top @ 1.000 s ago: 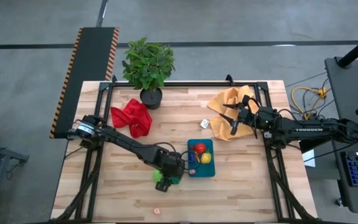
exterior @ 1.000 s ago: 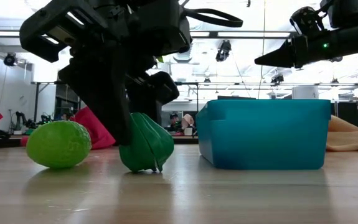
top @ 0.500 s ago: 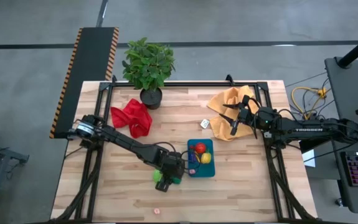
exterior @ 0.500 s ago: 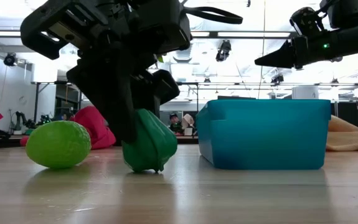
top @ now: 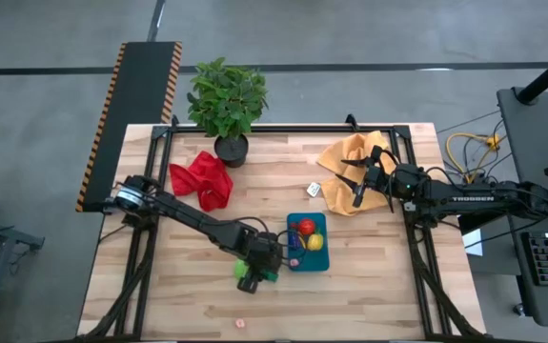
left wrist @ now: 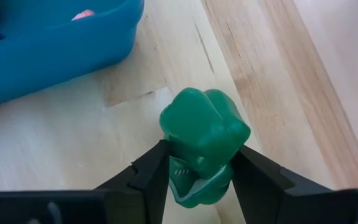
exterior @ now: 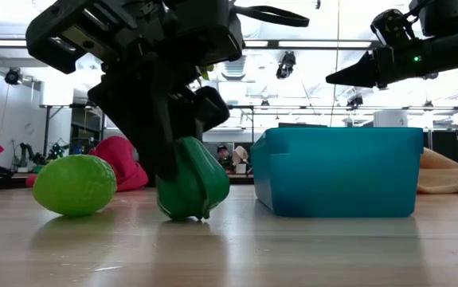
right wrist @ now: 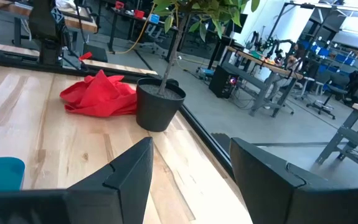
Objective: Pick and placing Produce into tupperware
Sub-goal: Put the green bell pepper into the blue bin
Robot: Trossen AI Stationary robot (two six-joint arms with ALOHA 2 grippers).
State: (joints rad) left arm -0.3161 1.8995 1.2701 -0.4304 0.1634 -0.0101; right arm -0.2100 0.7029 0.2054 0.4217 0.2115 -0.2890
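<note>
My left gripper [top: 262, 269] stands just left of the teal tupperware [top: 308, 242] and is shut on a dark green toy pepper [left wrist: 205, 134]. A lime-green round fruit [exterior: 75, 185] rests on the table beside it, on the side away from the tupperware. Red, yellow and purple produce [top: 307, 233] lie inside the tupperware. My right gripper [top: 355, 188] hovers open above the mustard-yellow cloth [top: 350, 157] near the far right corner. My left gripper pinches the green pepper between its two fingers [left wrist: 152, 169], one on each flank, at the pepper's end nearer the wrist [left wrist: 197, 180]. The fingers come from above, slanting down. The pepper's bottom [exterior: 187, 215] appears to sit on the table, and its body leans toward the tupperware.
A potted plant [top: 226, 105] stands at the far edge, with a red cloth [top: 202, 181] in front of it. A small white item [top: 314, 190] lies near the mustard-yellow cloth. A pink speck [top: 240, 322] sits near the near edge. Bare wood lies right of the tupperware.
My left gripper has closed further. The green pepper between its fingers has moved slightly toward the tupperware and turned a little, with its bottom staying at the table.
</note>
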